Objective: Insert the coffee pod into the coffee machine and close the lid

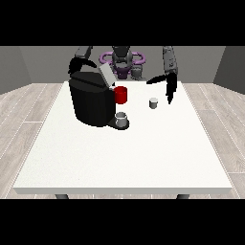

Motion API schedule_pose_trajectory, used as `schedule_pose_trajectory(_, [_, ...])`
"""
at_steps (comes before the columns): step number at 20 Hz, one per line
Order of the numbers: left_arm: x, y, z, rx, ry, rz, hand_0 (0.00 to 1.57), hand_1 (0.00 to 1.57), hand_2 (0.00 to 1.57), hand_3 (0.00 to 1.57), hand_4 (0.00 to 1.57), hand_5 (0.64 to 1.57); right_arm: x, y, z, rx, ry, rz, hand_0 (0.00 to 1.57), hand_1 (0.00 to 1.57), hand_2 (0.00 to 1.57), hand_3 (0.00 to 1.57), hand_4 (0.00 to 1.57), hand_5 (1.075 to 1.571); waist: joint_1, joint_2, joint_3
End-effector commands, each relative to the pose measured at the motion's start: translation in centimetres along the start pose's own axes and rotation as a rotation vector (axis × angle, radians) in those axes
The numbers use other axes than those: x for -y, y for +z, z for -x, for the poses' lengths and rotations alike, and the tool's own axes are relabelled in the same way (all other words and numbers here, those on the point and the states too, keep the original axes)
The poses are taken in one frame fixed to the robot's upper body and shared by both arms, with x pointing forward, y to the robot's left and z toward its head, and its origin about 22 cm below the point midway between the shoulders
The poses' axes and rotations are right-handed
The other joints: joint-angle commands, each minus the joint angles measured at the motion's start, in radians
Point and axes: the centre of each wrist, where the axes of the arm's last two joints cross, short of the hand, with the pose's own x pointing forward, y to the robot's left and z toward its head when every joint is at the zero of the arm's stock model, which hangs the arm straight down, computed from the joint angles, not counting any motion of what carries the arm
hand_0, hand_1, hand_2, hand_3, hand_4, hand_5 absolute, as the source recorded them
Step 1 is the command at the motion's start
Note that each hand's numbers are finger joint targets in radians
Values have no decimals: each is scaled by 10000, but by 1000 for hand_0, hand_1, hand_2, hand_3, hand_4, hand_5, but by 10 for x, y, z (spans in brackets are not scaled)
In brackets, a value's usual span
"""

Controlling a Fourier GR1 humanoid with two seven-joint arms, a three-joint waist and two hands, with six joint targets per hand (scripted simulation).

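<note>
Large white table (119, 158) fills mid frame. Big black boxy coffee machine (91, 101) sits upper left of centre, w/ its grey lid (106, 74) tilted up, open. Red cylindrical part (121, 94) shows at machine's right side, just below lid. Small grey cup (122, 118) stands on machine's base at lower right. Small white-grey coffee pod (153, 103) sits on table right of machine, apart from it, untouched. Hand at the view's right (169, 88) hangs above table just right of pod, fingers pointing down, relaxed, grasping nothing, not touching pod. Hand at the view's left (76, 65) is behind machine's top, upper left; can't tell its finger state.
</note>
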Motion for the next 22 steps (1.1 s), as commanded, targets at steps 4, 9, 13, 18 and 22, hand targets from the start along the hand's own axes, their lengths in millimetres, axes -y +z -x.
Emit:
schedule_pose_trajectory(4, [31,-8,5,-713,-1310,713,0,0,0,0,0,1571,12,-11,13,-830,225,550,0,0,0,0,397,1571,413,-184,2])
schedule_pose_trajectory(9, [14,-16,16,-455,-1730,869,0,0,459,0,0,1571,4,-17,2,-949,505,423,0,0,0,0,389,1571,194,30,-3])
schedule_pose_trajectory(13, [19,-22,13,-956,-2130,786,647,647,718,349,0,1571,9,-20,20,-1113,510,406,0,0,0,0,422,1571,433,76,0])
schedule_pose_trajectory(18, [-15,-16,31,-1150,-3348,706,704,704,775,487,0,1571,-10,-29,-6,-645,657,268,0,0,0,0,356,1571,-22,526,-7])
schedule_pose_trajectory(22, [18,-23,23,-1296,-4239,1070,568,568,698,414,0,1571,6,-27,11,-1274,681,485,0,0,0,0,386,1571,110,-32,0])
